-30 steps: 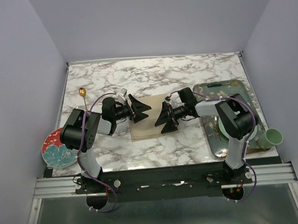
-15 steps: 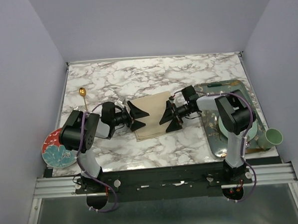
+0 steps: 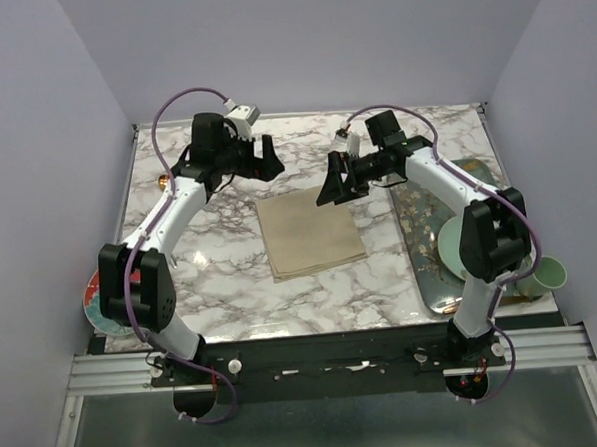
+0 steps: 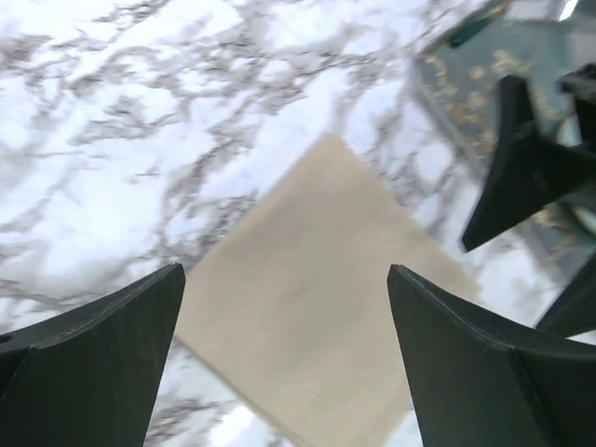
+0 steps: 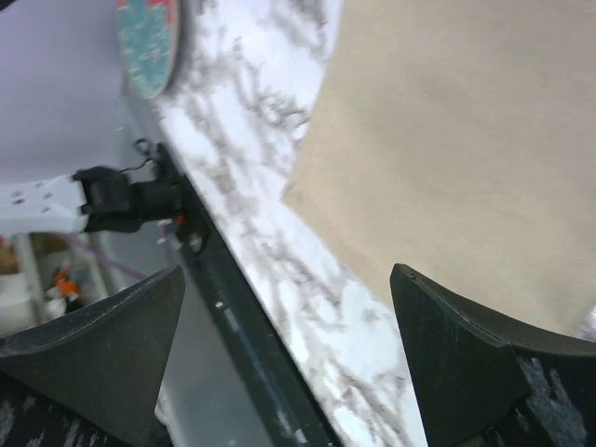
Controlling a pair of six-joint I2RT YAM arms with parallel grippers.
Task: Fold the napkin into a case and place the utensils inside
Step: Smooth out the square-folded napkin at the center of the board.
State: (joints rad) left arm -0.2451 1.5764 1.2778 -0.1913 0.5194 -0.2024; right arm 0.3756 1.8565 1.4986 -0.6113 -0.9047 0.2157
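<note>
Left gripper [image 3: 257, 158] spread wide, holding nothing, up over far left of marble table [image 3: 424, 137]; right gripper [image 3: 333, 182] equally wide, empty, above napkin's far right corner; napkin [image 3: 311, 233] flat at table centre, touching neither gripper; tray [image 3: 418, 212] just right.

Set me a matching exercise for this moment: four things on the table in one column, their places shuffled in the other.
Things:
1. napkin
2. tray
3. green cup
4. red and teal plate

Places:
A. near right corner, beside the tray
B. near left corner
C. flat in the middle of the table
D. along the right side

Pairs: 1-C, 2-D, 3-A, 4-B.
</note>
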